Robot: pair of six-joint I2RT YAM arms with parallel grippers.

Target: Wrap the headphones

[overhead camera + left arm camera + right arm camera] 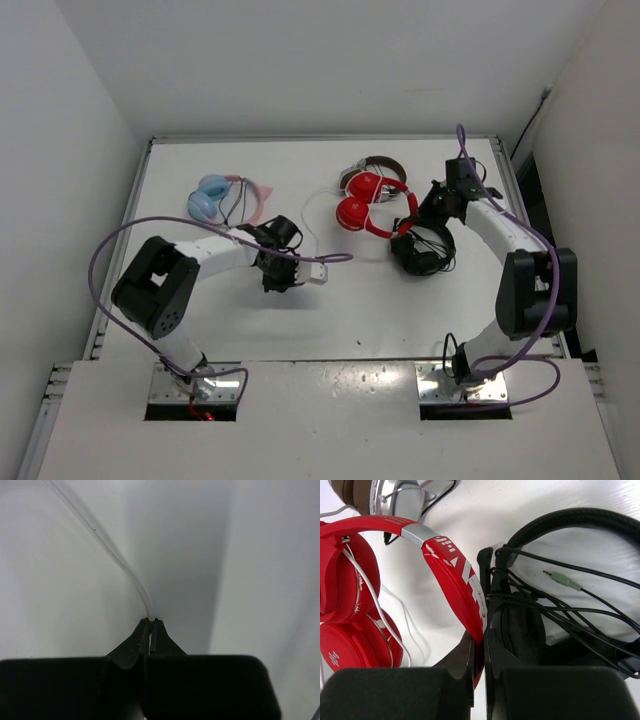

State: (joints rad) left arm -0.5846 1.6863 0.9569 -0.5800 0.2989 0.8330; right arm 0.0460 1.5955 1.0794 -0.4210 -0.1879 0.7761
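Note:
The red headphones (368,204) lie at the table's middle back, ear cups side by side. In the right wrist view their red headband (451,565) runs between my right gripper's (479,642) jaws, which are shut on it. The two ear cups (342,582) sit to the left with the thin white cable (367,587) lying across them. In the top view the right gripper (412,224) is at the headband's right end. My left gripper (151,622) is shut on the white cable (115,557), which leads up and left over the table. It sits at the centre-left (283,262).
Black headphones (422,250) with a tangled black cable and green plug (562,580) lie right against the right gripper. Brown-and-silver headphones (378,164) lie just behind the red ones. Blue-and-pink headphones (215,198) lie at the back left. White walls enclose the table.

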